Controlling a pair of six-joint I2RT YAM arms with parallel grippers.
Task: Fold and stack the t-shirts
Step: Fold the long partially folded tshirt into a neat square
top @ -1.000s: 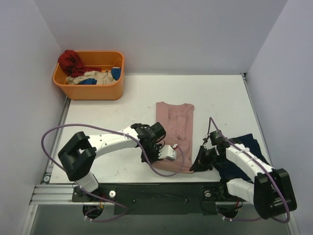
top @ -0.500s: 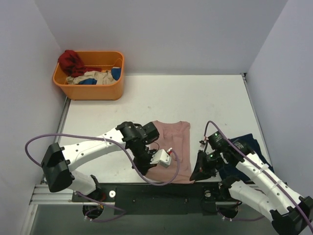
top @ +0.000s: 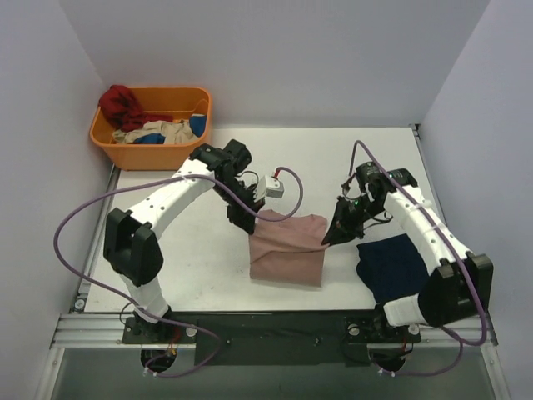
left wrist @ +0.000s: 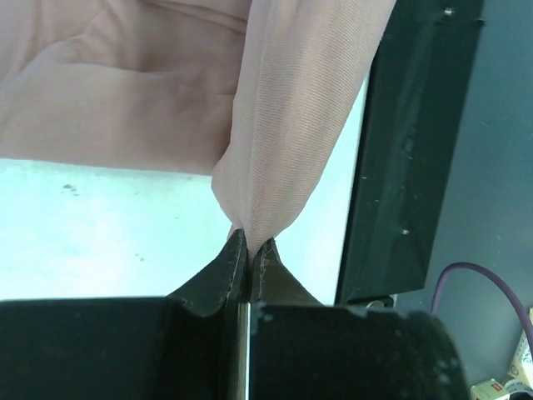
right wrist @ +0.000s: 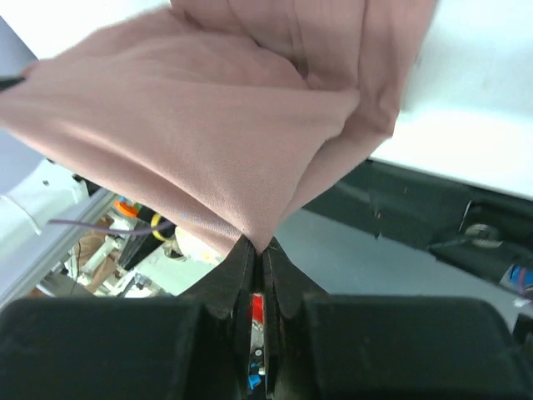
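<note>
Two shirts: pink shirt (top: 287, 254) at mid-table towards the near edge; navy shirt (top: 398, 265) near its right side, not touching it.
Change, arms: a second ago both grippers sat low at the pink shirt's near hem; now they have swung away from the bases to mid-table.
Change, pink shirt: it lay long and flat then; now the held edge is lifted and carried back over the rest, so its outline is shorter.
Change, navy shirt: it was partly under the right arm and is now in plain view.
Left gripper (top: 250, 220): fingers pinched tight on the pink shirt's left corner.
Right gripper (top: 331, 237): fingers pinched tight on its right corner.
Pink shirt, look: doubled, the top layer stretched between the grippers, the lower part flat on the table (top: 191, 250), with soft creases.
Navy shirt, look: a dark, roughly square, rumpled patch lying flat.
</note>
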